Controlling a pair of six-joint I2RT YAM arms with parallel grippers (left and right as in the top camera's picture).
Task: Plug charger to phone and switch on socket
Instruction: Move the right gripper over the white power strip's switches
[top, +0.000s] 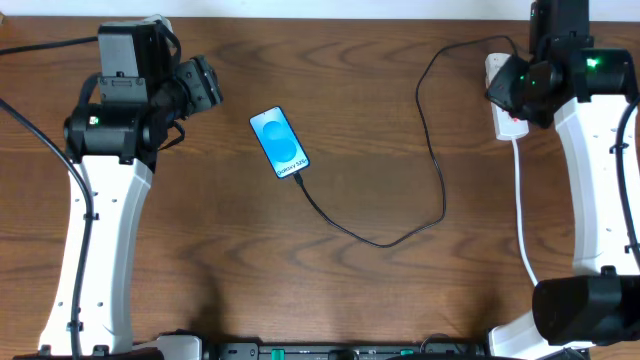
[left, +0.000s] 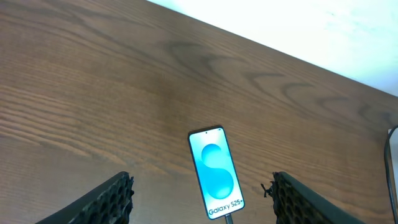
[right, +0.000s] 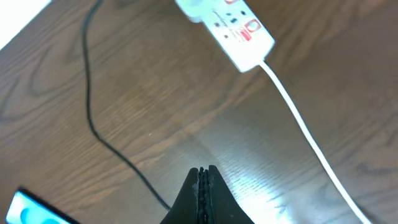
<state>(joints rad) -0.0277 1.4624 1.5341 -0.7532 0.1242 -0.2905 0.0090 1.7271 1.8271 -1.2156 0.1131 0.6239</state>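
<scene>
The right gripper (right: 204, 171) is sitting closest to its camera, its two black fingers pressing tight together on nothing, over bare wood near the socket (right: 233, 28). The picture edge is cutting off the socket's far end, and from above the right arm is covering most of it. The left gripper (top: 205, 85) is standing wide, holding nothing, with only its fingertips (left: 109, 199) peeking in. The phone (top: 279, 143) is lying flat in the middle of the table (top: 300, 290), glowing blue, with lots of open wood around it. The charger (top: 440, 190) is reaching the phone's bottom end and looping round toward the socket, its far end hiding under the arm. The white cord (top: 522, 220) is trailing toward the near edge
</scene>
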